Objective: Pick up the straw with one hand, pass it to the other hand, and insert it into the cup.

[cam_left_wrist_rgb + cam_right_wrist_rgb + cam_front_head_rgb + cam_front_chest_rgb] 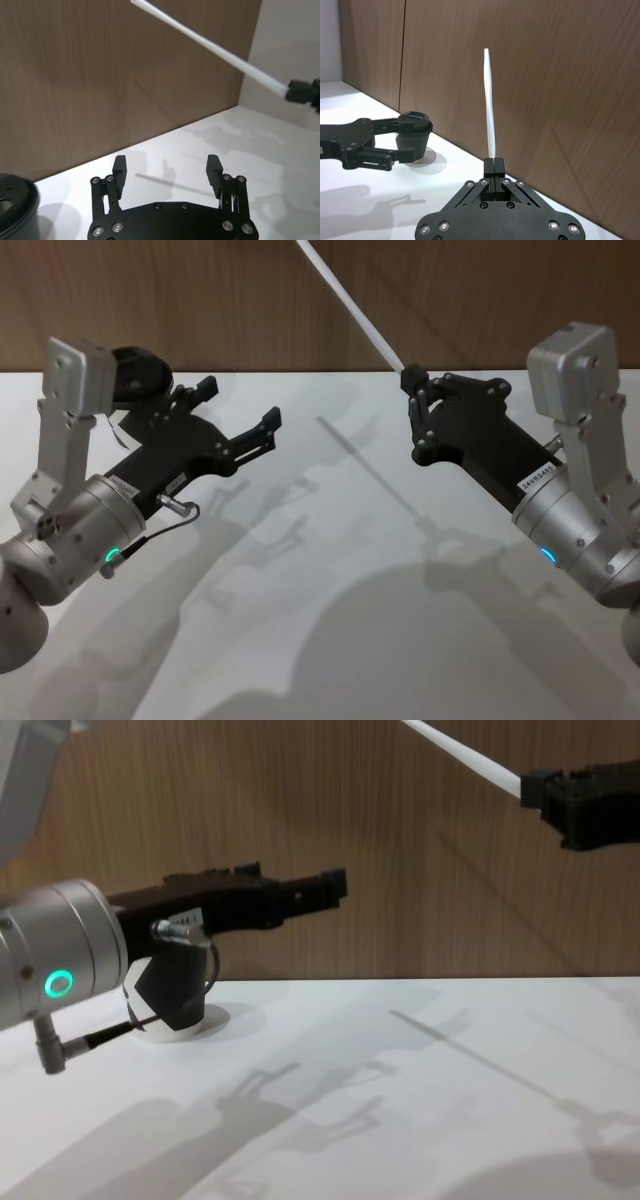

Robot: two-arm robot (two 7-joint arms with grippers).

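left gripper [240,403] agape, right gripper [411,375] pinching straw [350,301]

I see a white straw [350,308] and a brown wood-grain wall [200,300]. The left gripper [240,403] is black with a silver wrist and green ring light; the right gripper [410,377] black, silver, blue-lit. The cup [172,992] is black with a white mark; the desk [330,570] is white.

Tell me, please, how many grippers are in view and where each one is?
2. The left gripper, open, hangs over the left side of the table near the cup. The right gripper, on the right, is shut on the lower end of the straw.
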